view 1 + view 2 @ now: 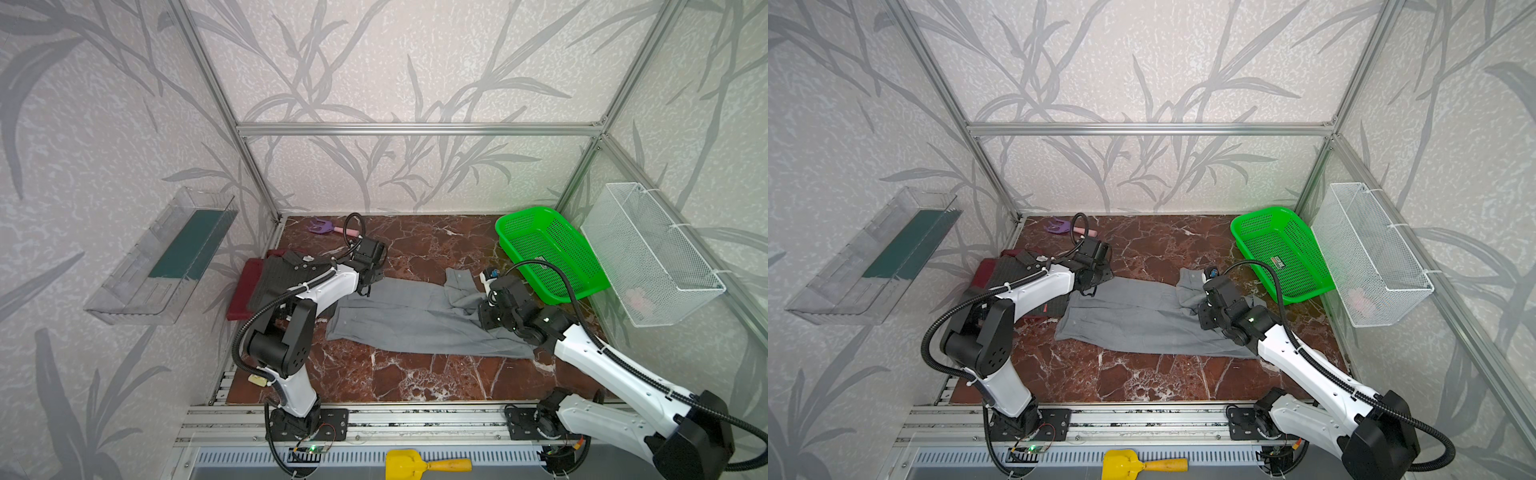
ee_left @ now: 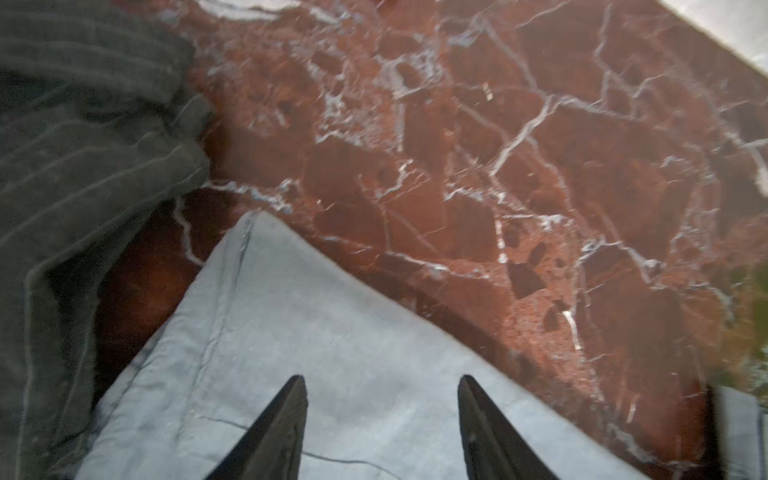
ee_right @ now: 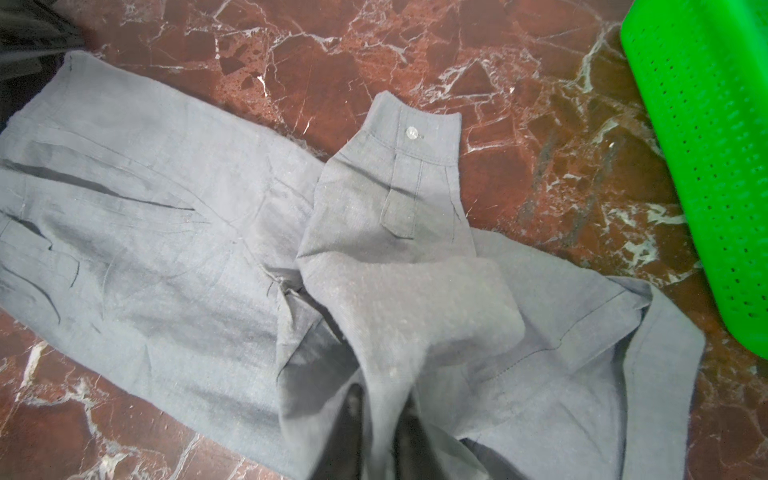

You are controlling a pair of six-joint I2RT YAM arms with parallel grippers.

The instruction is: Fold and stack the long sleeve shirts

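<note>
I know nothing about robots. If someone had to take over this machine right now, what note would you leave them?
Claws: the left claw is open and empty, over a corner of the grey shirt. The right claw is shut on that shirt's sleeve.
Things: the grey shirt lies spread mid-table. The striped shirt sits on the maroon shirt at the left.
Done: those two look folded and stacked.
Left: fold the grey shirt and put it on the stack.
</note>
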